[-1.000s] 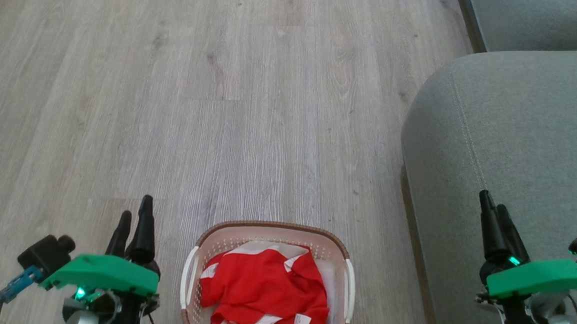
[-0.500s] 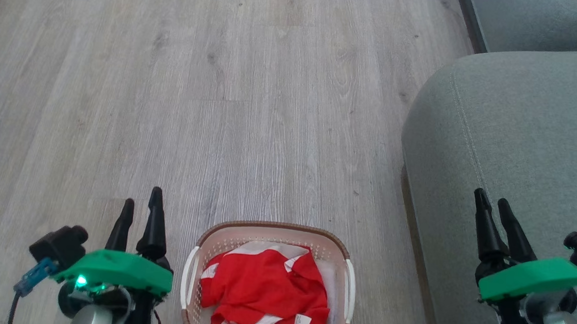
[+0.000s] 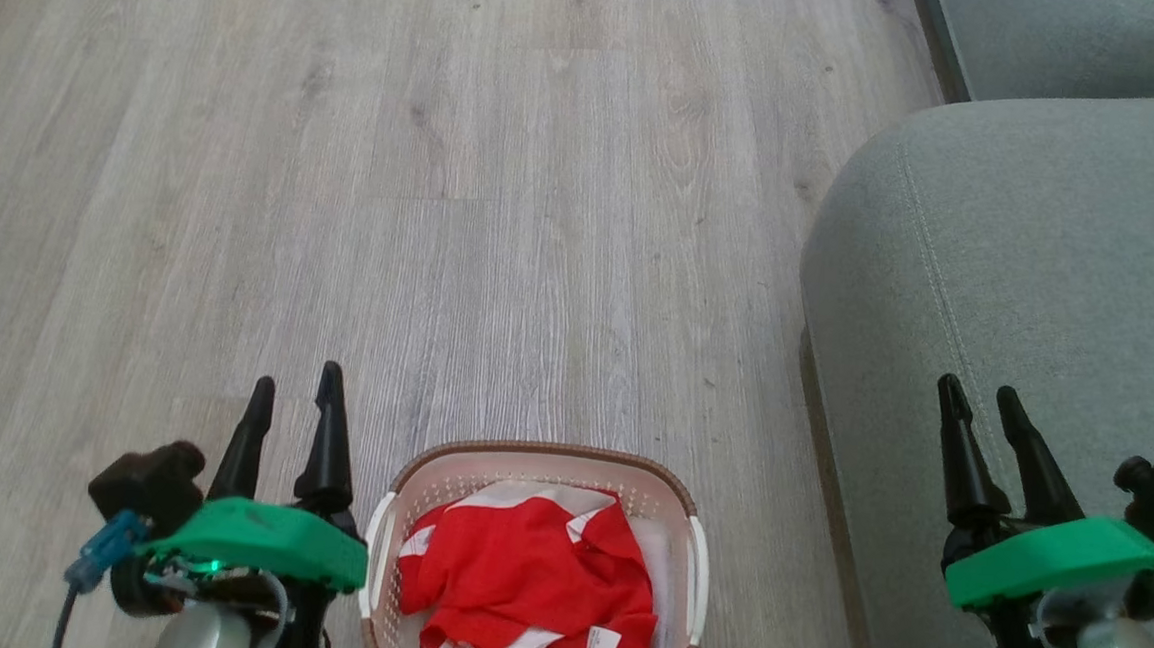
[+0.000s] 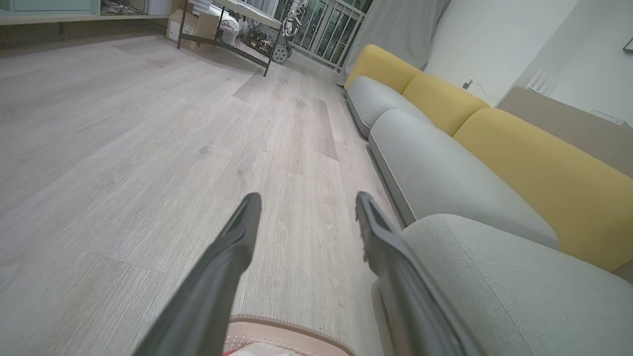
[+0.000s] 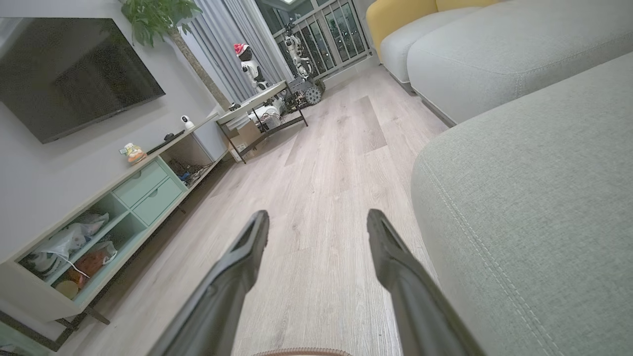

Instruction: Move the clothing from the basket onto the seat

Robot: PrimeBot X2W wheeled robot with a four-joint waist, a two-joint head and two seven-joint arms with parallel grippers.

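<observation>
Red clothing (image 3: 531,587) with white stripes and a small white label lies heaped in the cream basket (image 3: 541,457) with a brown rim, on the floor at the bottom middle of the head view. The grey seat (image 3: 1022,251) fills the right side. My left gripper (image 3: 297,387) hovers just left of the basket, open and empty. My right gripper (image 3: 979,397) hangs over the seat's near part, open and empty. In the left wrist view the open gripper (image 4: 305,199) points across the floor, with the basket rim (image 4: 296,332) at the bottom. The right gripper (image 5: 316,216) points along the floor beside the seat (image 5: 534,198).
Pale wood floor (image 3: 394,203) stretches ahead and to the left. More grey sofa cushions (image 4: 445,168) with yellow backs (image 4: 539,168) run along the right. A TV cabinet (image 5: 113,207) lines the left wall, and a low table (image 5: 257,111) stands far ahead.
My left gripper has shifted right and forward, closer to the basket. My right gripper has turned so both fingers show apart, drifting slightly left. Basket and clothing are unmoved.
</observation>
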